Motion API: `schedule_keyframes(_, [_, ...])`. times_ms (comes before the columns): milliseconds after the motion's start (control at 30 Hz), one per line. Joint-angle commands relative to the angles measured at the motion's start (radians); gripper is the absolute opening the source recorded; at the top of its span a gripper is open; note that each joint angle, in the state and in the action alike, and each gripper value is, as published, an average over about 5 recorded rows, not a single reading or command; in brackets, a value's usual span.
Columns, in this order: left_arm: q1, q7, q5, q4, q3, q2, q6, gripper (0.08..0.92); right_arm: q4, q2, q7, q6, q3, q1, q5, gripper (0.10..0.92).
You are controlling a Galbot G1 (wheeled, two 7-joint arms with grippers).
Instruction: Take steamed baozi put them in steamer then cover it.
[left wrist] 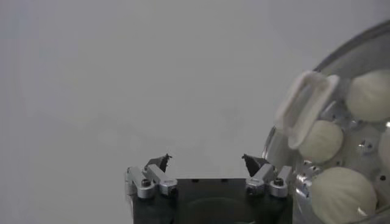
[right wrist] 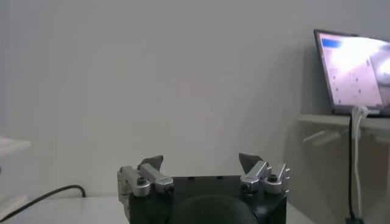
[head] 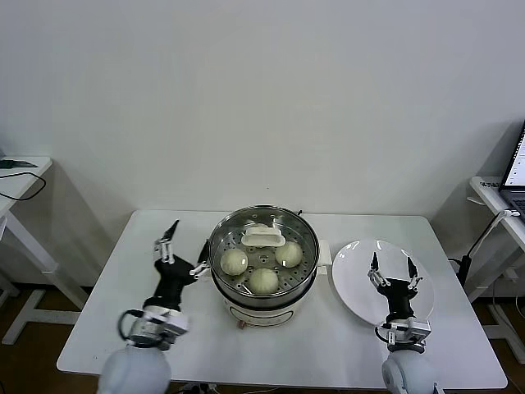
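The steamer (head: 264, 305) stands mid-table, a shiny steel pot on a white base. The cover (head: 246, 246), clear glass with a white bar handle, lies on it. Through the glass I see several cream steamed baozi (head: 235, 262) on the perforated tray. My left gripper (head: 187, 240) is open and empty, just left of the pot and apart from it. The left wrist view shows the left gripper (left wrist: 206, 159) with jaws spread wide, the cover (left wrist: 304, 106) and its handle, and the baozi (left wrist: 338, 193) under the glass. My right gripper (head: 392, 264) hovers open and empty over the white plate; the right gripper (right wrist: 201, 159) faces the wall.
A flat white plate (head: 354, 283) lies right of the steamer with nothing on it. The white table (head: 107, 328) ends near my body. A laptop (right wrist: 356, 73) sits on a side desk at the far right, and another desk (head: 20, 176) stands far left.
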State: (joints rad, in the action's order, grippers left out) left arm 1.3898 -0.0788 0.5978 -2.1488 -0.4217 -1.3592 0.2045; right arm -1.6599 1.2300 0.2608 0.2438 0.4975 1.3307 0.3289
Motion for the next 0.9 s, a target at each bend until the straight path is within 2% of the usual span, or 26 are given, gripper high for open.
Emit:
schedule_keyframes(33, [0.061,0.016,-0.626,0.226,-0.275,-0.007,-0.313,0.823,-0.037,0.004,-0.039,0.007,0.001,0.055,0.068,0.823])
schedule_keyframes(900, [0.068,-0.003,-0.62,0.246,-0.253,0.004,-0.328,0.823,-0.073,0.018,-0.04,0.021,0.002,0.095,0.054,0.823])
